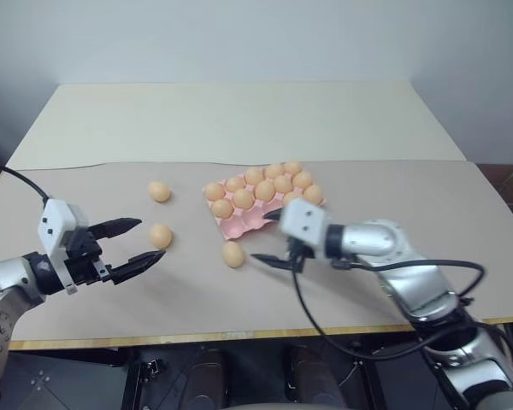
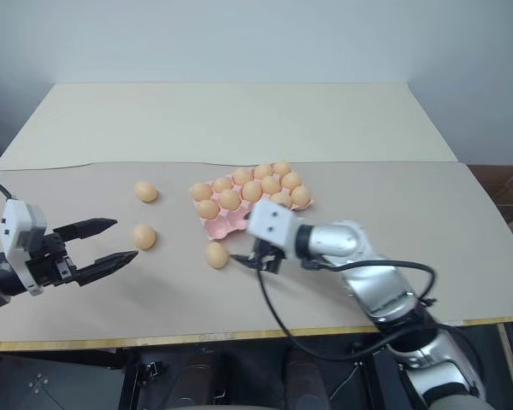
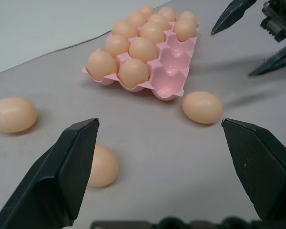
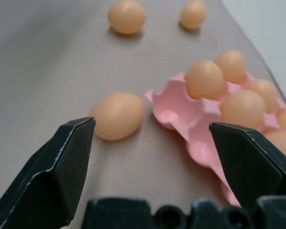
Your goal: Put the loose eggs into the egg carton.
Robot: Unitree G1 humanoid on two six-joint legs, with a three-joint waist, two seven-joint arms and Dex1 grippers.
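On the tan table [image 1: 111, 307], the empty, wide-open right gripper [image 1: 272, 237] nears 1 loose egg [image 1: 232, 254]; a nudge could roll it from the egg carton [image 1: 244, 225].

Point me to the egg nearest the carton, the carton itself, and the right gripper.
nearest loose egg [image 1: 232, 254], left eye view, centre of shell.
egg carton [image 1: 239, 225], left eye view, empty pink cups at near edge.
right gripper [image 1: 268, 237], left eye view, midway between fingertips.

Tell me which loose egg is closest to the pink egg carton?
The loose egg lying just off the egg carton's near corner with the empty cups. The other two loose eggs lie farther out, toward the left gripper.
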